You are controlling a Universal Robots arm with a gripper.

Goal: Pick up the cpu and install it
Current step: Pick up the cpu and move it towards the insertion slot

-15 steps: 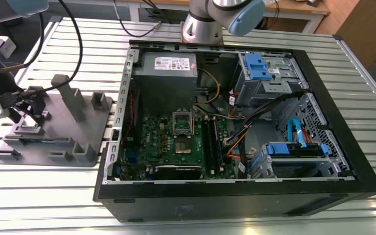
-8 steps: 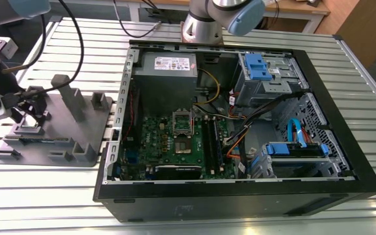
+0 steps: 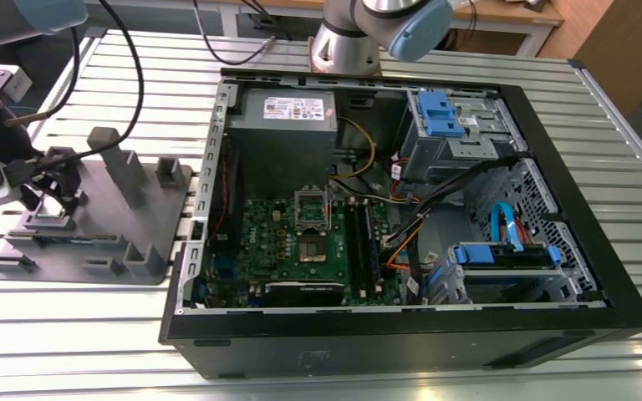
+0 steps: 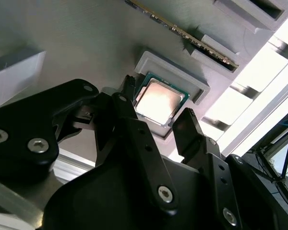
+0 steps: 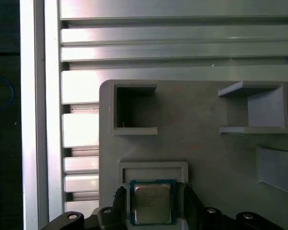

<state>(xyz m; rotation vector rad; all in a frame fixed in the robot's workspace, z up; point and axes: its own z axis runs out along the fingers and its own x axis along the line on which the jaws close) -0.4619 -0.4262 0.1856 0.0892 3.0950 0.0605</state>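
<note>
**Item 1: cpu** [image 4: 159, 99] [image 5: 152, 207]. Small flat square chip with a pale metal top and a green border. It lies flat, metal face up, in a shallow raised-rim pocket of the grey tray [image 3: 87, 251] [image 4: 86, 48] [image 5: 206, 158].

**Item 2: jaws.** These are spread slightly wider than the chip. In both wrist views one of the black fingers [image 4: 134, 129] [image 5: 120, 199] stands just beside one edge of the cpu and the other just beside the opposite edge, so the chip sits squarely between them. A thin strip of pocket shows on each side in the first wrist view. No clamping is seen and nothing is held. The fingertips are down near the pocket rim, but whether they touch it cannot be told.

**Item 3: grey tray.** Moulded plastic with upright posts and several open rectangular recesses. It rests on the counter [image 3: 76, 334] [image 5: 134, 48], on the exterior view's left, just beside the computer case [image 3: 410, 334].

**Item 4: arm** [image 3: 349, 46]. Its base stands behind the case. Its wrist end hangs over the tray at the exterior view's left edge, trailing black cables.

**Item 5: computer case.** Black, lying on its side with the panel off. Inside is a green circuit board [image 3: 287, 251] with a dark, metal-rimmed socket frame [image 3: 312, 213] near its middle, well apart from the cpu.

**Item 6: counter.** Slatted aluminium.
</note>
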